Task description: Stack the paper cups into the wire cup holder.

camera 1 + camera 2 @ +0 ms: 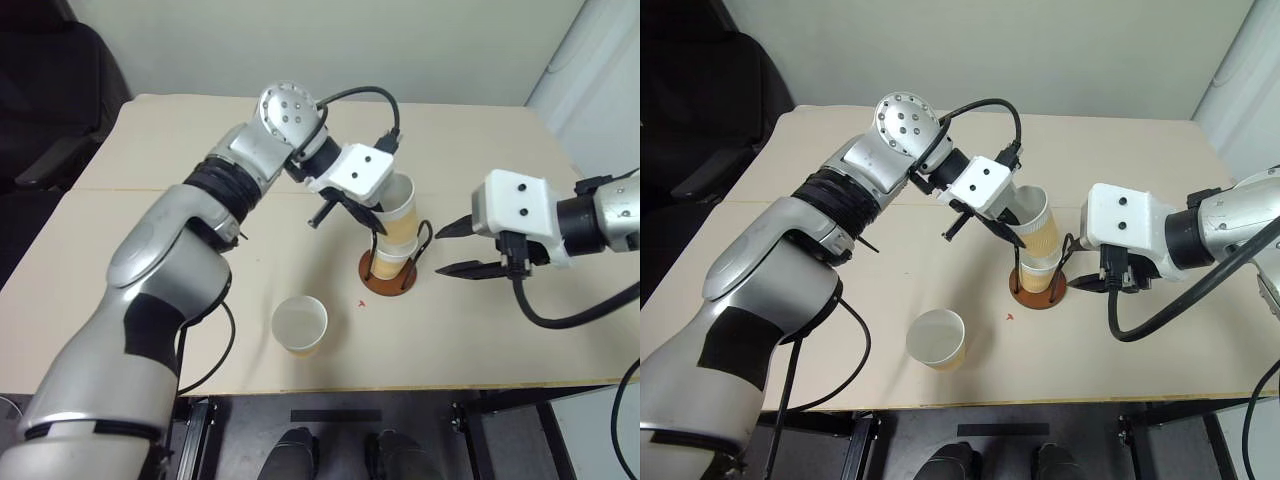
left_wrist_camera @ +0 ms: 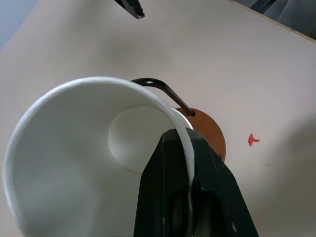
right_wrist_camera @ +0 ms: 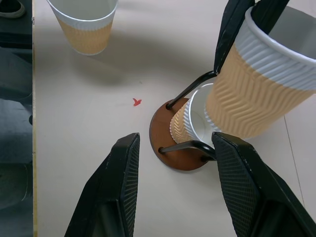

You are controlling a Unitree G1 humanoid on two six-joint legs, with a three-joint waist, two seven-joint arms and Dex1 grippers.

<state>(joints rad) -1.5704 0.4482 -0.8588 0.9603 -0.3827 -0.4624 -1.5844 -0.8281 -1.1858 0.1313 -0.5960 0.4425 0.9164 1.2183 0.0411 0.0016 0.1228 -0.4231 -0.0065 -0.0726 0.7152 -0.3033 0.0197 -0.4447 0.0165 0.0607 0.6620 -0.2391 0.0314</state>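
My left gripper (image 1: pixel 378 222) is shut on the rim of a paper cup (image 1: pixel 400 208), one finger inside and one outside (image 2: pixel 168 197). It holds the cup tilted just above the wire cup holder (image 1: pixel 384 284). A second paper cup (image 3: pixel 183 123) sits inside the holder's black wire loops on the reddish-brown base (image 3: pixel 163 131). The held cup's bottom hangs at the mouth of that seated cup. My right gripper (image 1: pixel 442 251) is open with nothing between its fingers, just right of the holder and level with it. A third cup (image 1: pixel 300 324) stands upright near the table's front edge.
A small red mark (image 1: pixel 363 302) lies on the tan table (image 1: pixel 150 240) between the holder and the loose cup. The table's front edge (image 1: pixel 400 388) runs close in front of that cup. A dark chair (image 1: pixel 50 100) stands off the far left corner.
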